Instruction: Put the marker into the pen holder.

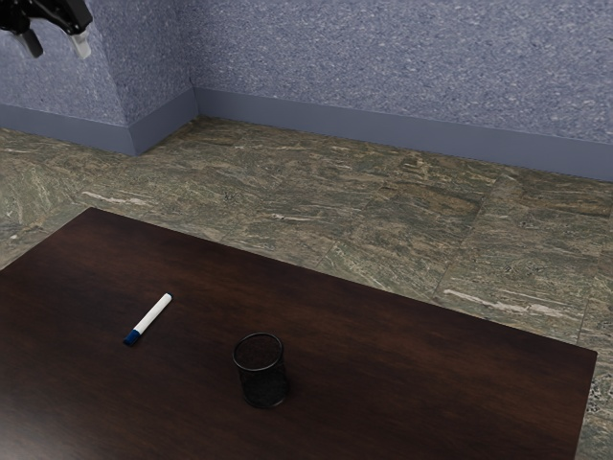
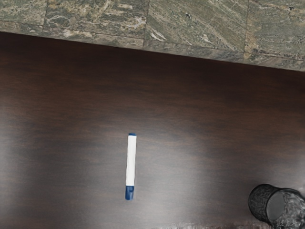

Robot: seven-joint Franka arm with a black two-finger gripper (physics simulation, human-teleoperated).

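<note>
The holder (image 1: 261, 374) is standing upright on the table (image 1: 402, 374); near it, toward the exterior view's left, the marker (image 1: 148, 318) is lying flat, its blue cap facing away from the table's far edge. High up, well apart from both, the gripper (image 1: 56, 45) is hanging with fingers spread, while beyond the floor (image 1: 335, 206) the wall (image 1: 383, 57) is rising

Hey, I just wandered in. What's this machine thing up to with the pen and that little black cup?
Nothing is being handled right now. The robot arm's end effector hangs above the table, its two fingers apart with nothing between them. The white marker with the blue cap lies flat on the tabletop, and the black pen holder stands upright a little way off. The job is to put the marker into the holder, and that has not been done yet.
</note>
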